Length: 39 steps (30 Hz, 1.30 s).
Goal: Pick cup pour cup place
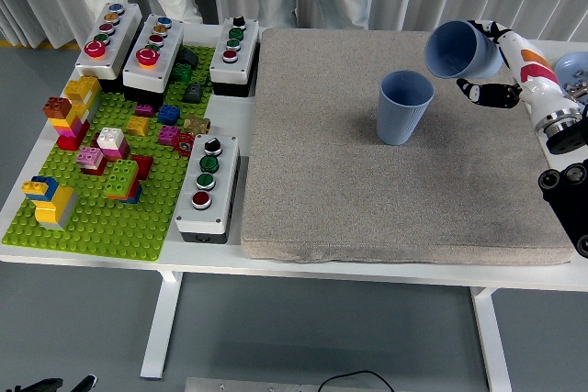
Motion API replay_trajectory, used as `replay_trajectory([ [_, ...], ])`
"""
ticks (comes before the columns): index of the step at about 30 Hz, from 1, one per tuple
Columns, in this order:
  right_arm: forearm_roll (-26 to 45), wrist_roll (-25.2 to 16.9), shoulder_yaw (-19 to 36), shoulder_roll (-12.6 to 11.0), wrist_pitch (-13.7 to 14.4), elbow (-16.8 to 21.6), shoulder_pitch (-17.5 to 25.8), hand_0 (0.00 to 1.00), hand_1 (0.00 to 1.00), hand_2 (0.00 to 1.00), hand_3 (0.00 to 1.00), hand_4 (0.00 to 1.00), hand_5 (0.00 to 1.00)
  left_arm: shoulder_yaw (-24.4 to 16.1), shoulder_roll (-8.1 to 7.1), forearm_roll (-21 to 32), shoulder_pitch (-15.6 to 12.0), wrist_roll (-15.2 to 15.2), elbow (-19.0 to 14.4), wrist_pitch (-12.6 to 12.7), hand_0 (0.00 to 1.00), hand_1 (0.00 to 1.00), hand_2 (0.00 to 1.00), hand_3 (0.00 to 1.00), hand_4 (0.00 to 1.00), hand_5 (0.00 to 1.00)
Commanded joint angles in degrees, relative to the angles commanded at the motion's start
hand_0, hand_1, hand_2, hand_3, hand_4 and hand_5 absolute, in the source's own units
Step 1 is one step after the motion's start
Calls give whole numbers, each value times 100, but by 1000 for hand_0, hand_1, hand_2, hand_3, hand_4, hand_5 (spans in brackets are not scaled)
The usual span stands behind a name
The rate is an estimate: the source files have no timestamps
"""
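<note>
Right robot hand (491,66) grips a tilted blue cup (462,50), mouth turned left, held up and right of the upright blue cup (404,107) on the grey mat (367,199). Two cups, four button boxes (208,187).

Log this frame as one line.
right hand: shut on tilted blue cup | standing blue cup: upright on mat | left: not in view
</note>
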<state>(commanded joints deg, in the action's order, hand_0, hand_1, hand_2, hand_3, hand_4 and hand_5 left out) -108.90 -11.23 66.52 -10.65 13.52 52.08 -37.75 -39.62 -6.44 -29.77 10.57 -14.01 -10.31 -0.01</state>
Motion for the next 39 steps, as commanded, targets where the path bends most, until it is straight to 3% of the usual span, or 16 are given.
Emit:
replay_trajectory([
  [18, 9, 81, -53, 47, -11, -29, -75, 840, 736, 677, 706, 715, 92, -9, -14, 7, 28, 4, 0, 1, 768, 807, 831, 664, 528, 904],
  [39, -123, 197, -101, 119, 214, 32, -85, 849, 735, 678, 700, 712, 93, 1, -18, 14, 24, 2, 0, 5, 769, 809, 831, 664, 528, 902],
])
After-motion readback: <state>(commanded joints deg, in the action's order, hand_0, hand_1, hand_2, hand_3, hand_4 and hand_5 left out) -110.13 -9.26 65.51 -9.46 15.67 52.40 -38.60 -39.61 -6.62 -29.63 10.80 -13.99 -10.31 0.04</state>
